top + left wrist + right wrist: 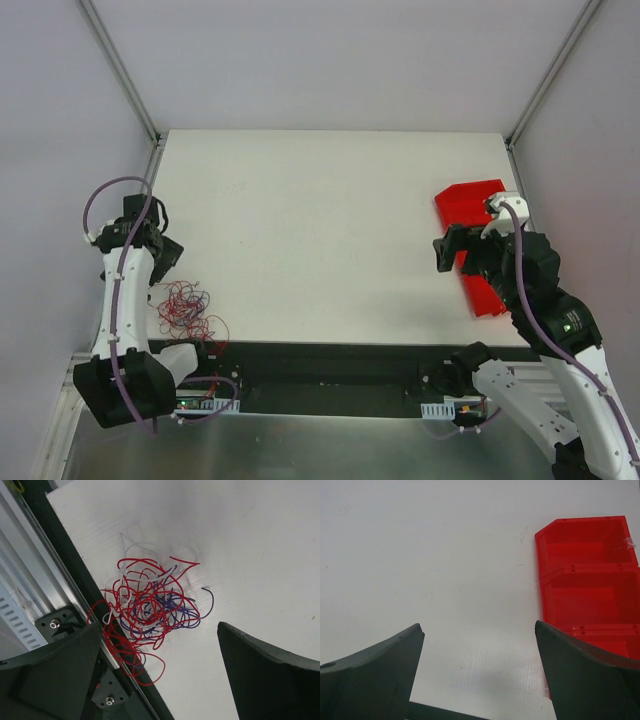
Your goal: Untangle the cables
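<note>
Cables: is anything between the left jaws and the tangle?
Nothing visible. The cables lie uncovered on the table, ahead of the open left jaws. A few red loops hang over the near edge onto the dark rail.

A white table [330, 230] carries a tangle of red and purple cables [185, 308] at its near left corner and a red tray [465, 205] at its right edge

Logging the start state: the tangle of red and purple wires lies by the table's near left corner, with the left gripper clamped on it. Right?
Not clamped: the left wrist view shows the left gripper open, its fingers spread clear of the tangle. The tangle does lie by the table's near left corner.
</note>
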You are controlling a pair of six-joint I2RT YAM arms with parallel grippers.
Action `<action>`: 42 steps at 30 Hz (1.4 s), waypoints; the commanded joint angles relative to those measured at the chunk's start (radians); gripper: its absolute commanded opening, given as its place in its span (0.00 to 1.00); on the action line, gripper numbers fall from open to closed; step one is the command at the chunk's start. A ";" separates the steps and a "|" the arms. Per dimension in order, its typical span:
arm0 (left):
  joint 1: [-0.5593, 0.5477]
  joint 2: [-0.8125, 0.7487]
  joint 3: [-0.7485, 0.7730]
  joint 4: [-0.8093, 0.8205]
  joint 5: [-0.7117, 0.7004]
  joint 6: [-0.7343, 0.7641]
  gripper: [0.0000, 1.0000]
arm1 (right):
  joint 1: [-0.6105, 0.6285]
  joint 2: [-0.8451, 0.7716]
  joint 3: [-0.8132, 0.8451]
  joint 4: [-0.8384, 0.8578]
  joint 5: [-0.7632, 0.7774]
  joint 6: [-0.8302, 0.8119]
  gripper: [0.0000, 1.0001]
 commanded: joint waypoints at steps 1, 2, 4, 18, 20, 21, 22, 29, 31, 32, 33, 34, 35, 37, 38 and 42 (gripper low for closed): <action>0.115 0.012 -0.085 0.059 0.124 -0.086 0.99 | 0.003 -0.008 0.015 0.038 -0.051 -0.029 0.96; 0.132 0.016 -0.108 0.071 0.146 -0.093 0.99 | 0.003 -0.008 0.009 0.037 -0.054 -0.028 0.96; 0.148 0.022 -0.160 0.102 0.206 -0.113 0.99 | 0.003 -0.014 -0.006 0.041 -0.061 -0.021 0.96; 0.149 0.116 -0.435 0.464 0.396 -0.134 0.75 | 0.003 -0.042 -0.046 0.066 -0.107 -0.008 0.96; 0.149 0.108 -0.466 0.511 0.419 -0.142 0.62 | 0.003 -0.052 -0.056 0.066 -0.107 -0.002 0.96; 0.149 0.102 -0.475 0.522 0.421 -0.140 0.53 | 0.003 -0.059 -0.060 0.067 -0.104 0.002 0.96; 0.149 0.098 -0.484 0.545 0.468 -0.139 0.44 | 0.001 -0.065 -0.063 0.070 -0.106 0.006 0.96; 0.105 0.065 -0.491 0.793 0.744 -0.064 0.00 | 0.003 -0.099 -0.102 0.067 -0.107 0.029 0.96; 0.028 0.088 -0.423 0.830 0.807 -0.036 0.00 | 0.003 -0.092 -0.114 0.070 -0.115 0.032 0.96; -0.021 0.104 -0.393 0.849 0.831 -0.018 0.00 | 0.003 -0.085 -0.115 0.072 -0.123 0.035 0.96; -0.068 0.117 -0.362 0.861 0.854 -0.013 0.00 | 0.003 -0.071 -0.117 0.073 -0.135 0.038 0.96; -0.107 0.131 -0.340 0.887 0.877 -0.013 0.00 | 0.003 -0.054 -0.117 0.074 -0.149 0.038 0.96; -0.146 0.145 -0.317 0.912 0.904 -0.011 0.00 | 0.003 -0.036 -0.115 0.072 -0.159 0.041 0.96; -0.232 0.186 -0.265 0.930 0.933 -0.004 0.00 | 0.003 0.006 -0.115 0.072 -0.190 0.045 0.96; -0.272 0.206 -0.235 0.935 0.941 0.004 0.00 | 0.001 0.036 -0.115 0.070 -0.207 0.046 0.96; -0.397 0.301 -0.135 0.944 0.957 0.033 0.00 | 0.004 0.111 -0.132 0.089 -0.304 0.051 0.96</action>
